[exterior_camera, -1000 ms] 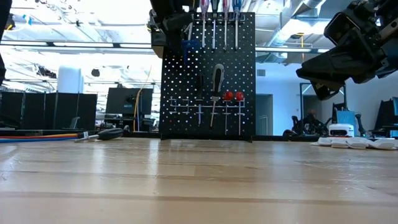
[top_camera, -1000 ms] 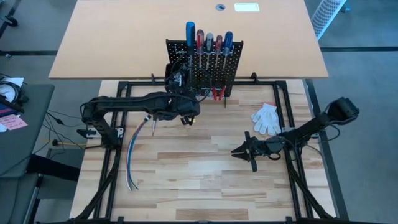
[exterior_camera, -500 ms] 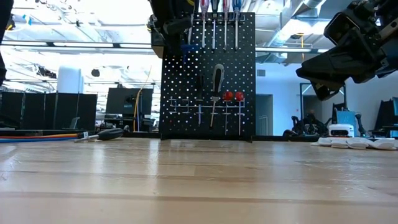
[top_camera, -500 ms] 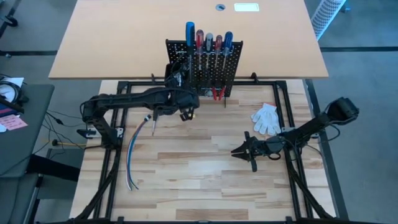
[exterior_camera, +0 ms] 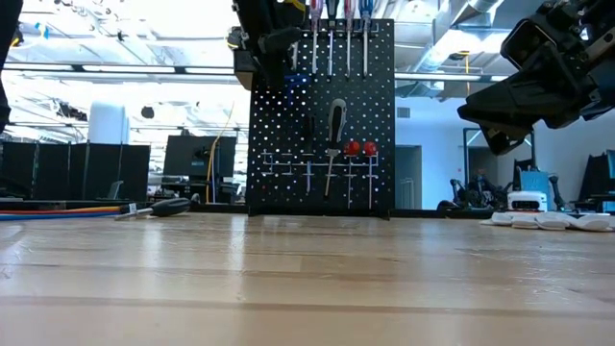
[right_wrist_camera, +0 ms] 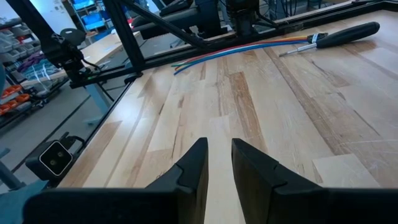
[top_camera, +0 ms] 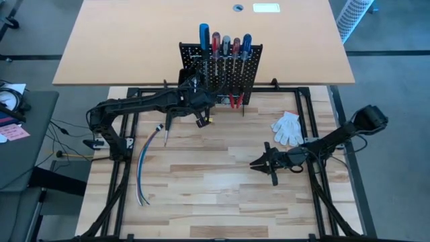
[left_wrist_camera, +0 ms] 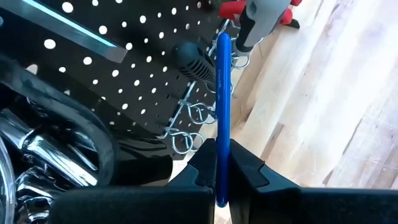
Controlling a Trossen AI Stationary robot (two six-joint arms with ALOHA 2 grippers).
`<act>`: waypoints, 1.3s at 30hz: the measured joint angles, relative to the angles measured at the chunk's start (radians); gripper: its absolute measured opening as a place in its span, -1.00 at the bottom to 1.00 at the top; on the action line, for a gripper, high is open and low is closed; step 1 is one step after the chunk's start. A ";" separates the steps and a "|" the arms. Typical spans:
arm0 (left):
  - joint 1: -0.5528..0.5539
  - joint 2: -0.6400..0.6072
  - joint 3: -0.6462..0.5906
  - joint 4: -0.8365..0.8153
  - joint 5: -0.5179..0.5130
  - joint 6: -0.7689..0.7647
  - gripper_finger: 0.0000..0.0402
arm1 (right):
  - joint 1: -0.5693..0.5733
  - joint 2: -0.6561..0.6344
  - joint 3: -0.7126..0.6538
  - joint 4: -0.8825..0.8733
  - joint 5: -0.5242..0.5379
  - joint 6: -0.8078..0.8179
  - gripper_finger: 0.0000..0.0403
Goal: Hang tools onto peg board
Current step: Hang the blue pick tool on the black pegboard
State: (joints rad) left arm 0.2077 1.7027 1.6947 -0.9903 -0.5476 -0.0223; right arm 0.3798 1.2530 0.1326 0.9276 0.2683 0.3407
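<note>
Left end effector (left_wrist_camera: 222, 171) nearer peg board (left_wrist_camera: 134, 81), blue tool (left_wrist_camera: 222, 118) upright

We see two dark arms built of slim black links and bulkier joint housings. The left gripper (left_wrist_camera: 222, 168) ends in two black, blocky fingers (left_wrist_camera: 202, 165) with angled faces; behind the claw sit glossy black cable loops and a shiny metal part. In the high view a small yellow mark shows just beside the left claw. The right gripper (right_wrist_camera: 217, 162) has matching matte black fingers (right_wrist_camera: 193, 165), wedge-shaped, tapering toward the tips. Behind that claw its arm thickens to a rounded black housing.
</note>
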 joint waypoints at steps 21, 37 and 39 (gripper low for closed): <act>0.086 -0.010 0.003 0.001 0.144 -0.013 -0.98 | 0.000 0.000 0.000 0.000 0.000 0.000 -0.61; 0.089 -0.002 0.002 -0.001 0.146 -0.012 -0.91 | 0.000 0.000 0.000 0.000 0.000 0.001 -0.61; 0.089 -0.002 0.002 -0.001 0.145 -0.012 -0.92 | 0.000 0.000 0.000 0.000 0.000 0.001 -0.61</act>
State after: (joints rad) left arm 0.2966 1.7012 1.6966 -0.9916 -0.4023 -0.0346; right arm 0.3798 1.2530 0.1326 0.9276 0.2683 0.3416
